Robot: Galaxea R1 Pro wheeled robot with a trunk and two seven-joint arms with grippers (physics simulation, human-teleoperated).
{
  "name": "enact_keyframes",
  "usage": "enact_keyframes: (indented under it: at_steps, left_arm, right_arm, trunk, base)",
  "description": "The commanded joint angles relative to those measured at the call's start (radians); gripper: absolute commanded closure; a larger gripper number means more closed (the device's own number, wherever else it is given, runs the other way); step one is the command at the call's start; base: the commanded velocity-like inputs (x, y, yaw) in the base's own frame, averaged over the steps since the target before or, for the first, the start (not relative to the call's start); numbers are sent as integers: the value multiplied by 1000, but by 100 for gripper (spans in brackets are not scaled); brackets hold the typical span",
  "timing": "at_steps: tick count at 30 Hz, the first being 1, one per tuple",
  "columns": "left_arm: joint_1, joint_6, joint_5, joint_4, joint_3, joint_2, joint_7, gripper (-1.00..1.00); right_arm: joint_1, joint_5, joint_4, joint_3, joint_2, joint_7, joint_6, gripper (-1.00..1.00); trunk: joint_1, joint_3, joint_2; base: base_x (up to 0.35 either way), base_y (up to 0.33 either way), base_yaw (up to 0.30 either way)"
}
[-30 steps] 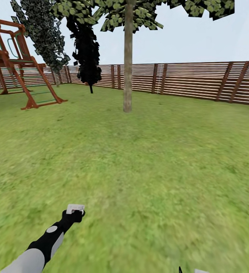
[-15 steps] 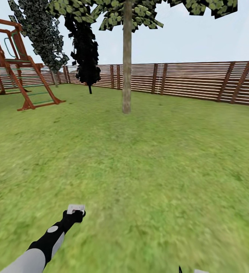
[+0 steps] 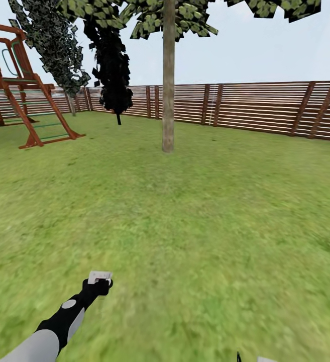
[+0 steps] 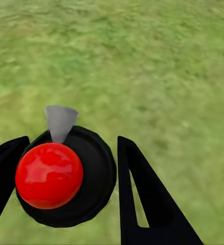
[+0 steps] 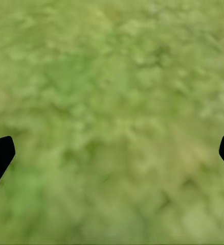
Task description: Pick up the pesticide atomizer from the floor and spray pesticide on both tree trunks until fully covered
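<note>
In the left wrist view the left gripper (image 4: 66,189) is closing its jaws on the pesticide atomizer (image 4: 66,176): one black finger is pressing each side of the round black body, the red knob is facing the camera, and a pale grey nozzle is poking out past the fingertips. In the head view the same gripper (image 3: 100,282) is hanging low over the floor (image 3: 195,236), with the atomizer barely visible in the jaws.

Far ahead of these jaws, well apart across the lawn, one tree (image 3: 168,85) is standing with a straight, bare, mottled trunk in front of the brown slatted fence (image 3: 265,108). To its left a wooden play frame (image 3: 19,100) and two dark, thin-stemmed trees (image 3: 112,65) are standing along the fence.

The atomizer is looking small, rigid and probably light, with a smooth round body that could be turning or slipping between flat fingers. A hold across the widest part of the body, as here, seems soundest, leaving the nozzle free to point at the trunk.

No brand, label or writing is showing on it.

The right gripper (image 5: 112,153) is holding its jaws spread wide apart with nothing between them, only blurry grass beyond.
</note>
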Motion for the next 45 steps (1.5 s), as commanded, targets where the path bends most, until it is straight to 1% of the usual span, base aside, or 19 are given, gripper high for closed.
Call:
enact_keyframes:
  at_steps: [1,45]
  left_arm:
    - [0,0,0,0,1,0,0,100]
    - [0,0,0,0,1,1,0,100]
  right_arm:
    - [0,0,0,0,0,0,0,-100]
    - [0,0,0,0,0,0,0,-100]
  trunk:
    - [0,0,0]
    - [0,0,0]
  base:
    - [338,0,0]
    - [338,0,0]
